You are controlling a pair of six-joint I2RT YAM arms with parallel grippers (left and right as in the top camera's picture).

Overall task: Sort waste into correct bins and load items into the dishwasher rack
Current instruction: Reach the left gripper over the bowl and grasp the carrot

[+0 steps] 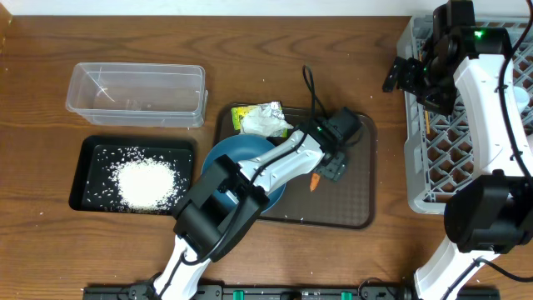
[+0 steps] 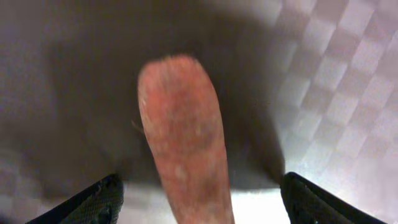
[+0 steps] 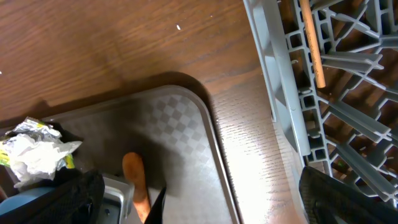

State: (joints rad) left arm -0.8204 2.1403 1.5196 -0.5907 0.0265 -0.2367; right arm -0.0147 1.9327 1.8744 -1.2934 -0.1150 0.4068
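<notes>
Left wrist: L hand [image 2: 202,198] spread wide astride carrot [image 2: 181,130], not touching; R hand [image 3: 202,196] released.

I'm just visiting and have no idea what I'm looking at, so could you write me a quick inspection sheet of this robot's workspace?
Surface: wooden table, a few stray rice grains on it.
Job's things: rice heaped in the black tray; clear container, contents unclear; wrapper, blue bowl and carrot on the brown tray; a chopstick in the grey rack.
Clutter: nothing seen.
Grippers: left gripper open, a finger on either side of the carrot; right gripper open and empty, above the table beside the rack.
Cables: black cable looped near the left gripper.
Surroundings: nothing seen.
</notes>
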